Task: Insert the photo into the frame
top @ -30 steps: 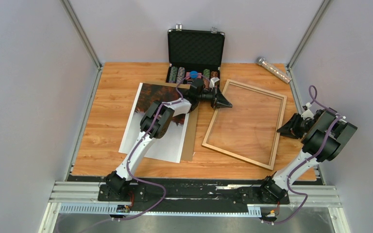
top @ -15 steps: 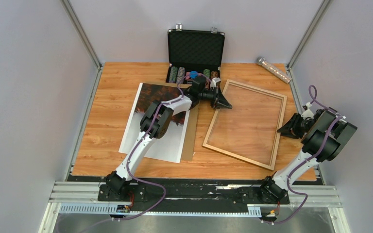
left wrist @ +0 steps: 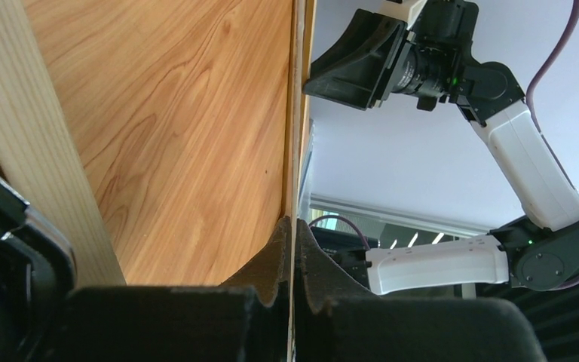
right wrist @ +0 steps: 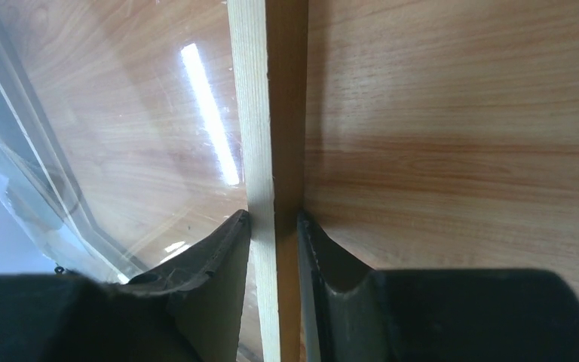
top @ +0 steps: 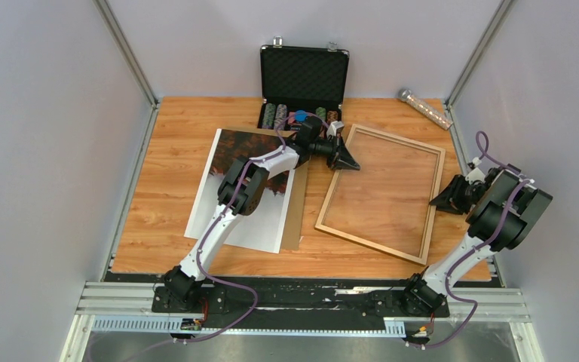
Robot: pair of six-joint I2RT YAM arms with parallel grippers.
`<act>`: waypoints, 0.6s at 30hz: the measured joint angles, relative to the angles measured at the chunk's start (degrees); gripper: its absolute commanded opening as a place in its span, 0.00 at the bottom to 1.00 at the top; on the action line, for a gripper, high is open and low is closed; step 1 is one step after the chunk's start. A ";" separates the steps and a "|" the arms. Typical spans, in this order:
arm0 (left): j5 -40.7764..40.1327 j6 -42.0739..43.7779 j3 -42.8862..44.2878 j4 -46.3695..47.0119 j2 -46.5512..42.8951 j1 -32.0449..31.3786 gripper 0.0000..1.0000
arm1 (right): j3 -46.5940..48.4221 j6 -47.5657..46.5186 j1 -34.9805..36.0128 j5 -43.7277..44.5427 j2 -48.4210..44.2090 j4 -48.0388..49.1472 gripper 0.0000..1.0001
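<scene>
- Left pincer [top: 343, 157] is clamped on the clear pane at its 10 o'clock side, near the far corner. The wrist view shows both fingers pressed tight on a thin edge.
- Right pincer [right wrist: 271, 220] is closed on the frame's 3 o'clock rail, with one finger inside over the pane and one outside.
- The frame sits askew on the right half of the surface [top: 173, 151], wood grain showing through its pane. Whether it is lifted cannot be told.
- The photo [top: 260, 215] lies face up just beside the frame at its 9 o'clock, dark trees at the far end, pale fog nearer, with the left arm reaching over it.
- A brown panel [top: 298, 219] lies beneath the photo, a strip of it showing along the photo's 3 o'clock edge.
- An open black case [top: 304, 75] of chips stands at the frame's 11 o'clock.
- A glittery tube [top: 424, 108] lies at the frame's 1 o'clock.
</scene>
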 measured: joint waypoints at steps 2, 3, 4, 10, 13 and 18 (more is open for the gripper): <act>0.07 -0.24 0.00 0.07 0.00 0.00 0.00 | 0.00 0.00 0.02 0.02 0.00 0.00 0.30; 0.07 -0.46 0.00 0.11 0.00 0.00 0.00 | 0.00 0.00 0.02 0.04 0.00 0.02 0.30; 0.07 -0.63 0.00 0.15 0.00 0.00 0.00 | 0.00 0.00 0.02 0.07 0.00 0.02 0.30; 0.02 -0.90 0.02 0.17 0.00 0.00 0.00 | 0.00 0.00 0.02 0.07 0.00 0.02 0.32; -0.09 -1.09 -0.28 0.46 -0.15 0.00 0.00 | 0.00 0.00 0.04 0.24 0.00 0.09 0.35; -0.26 -2.51 -1.73 2.21 -0.72 0.00 0.00 | 0.00 0.28 0.17 0.20 0.00 0.07 0.39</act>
